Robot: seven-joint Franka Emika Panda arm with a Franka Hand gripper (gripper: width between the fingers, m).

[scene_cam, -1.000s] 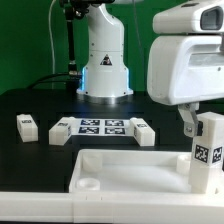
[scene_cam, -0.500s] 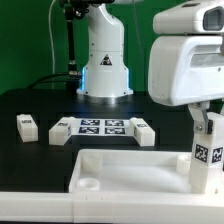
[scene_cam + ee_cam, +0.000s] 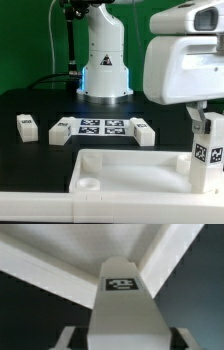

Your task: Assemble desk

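Leg (image 3: 208, 148) stands clamped upright at tabletop (image 3: 120, 160) corner rim

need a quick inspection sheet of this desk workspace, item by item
surface: black table, marker board lying mid-table
job's things: tabletop in front; three loose legs lying flat; upright leg at the tabletop's corner
clutter: nothing seen
grippers: gripper, jaws shut on the upright leg
cables: dark strand beside the arm base, cable or pole, cannot tell
surroundings: green backdrop
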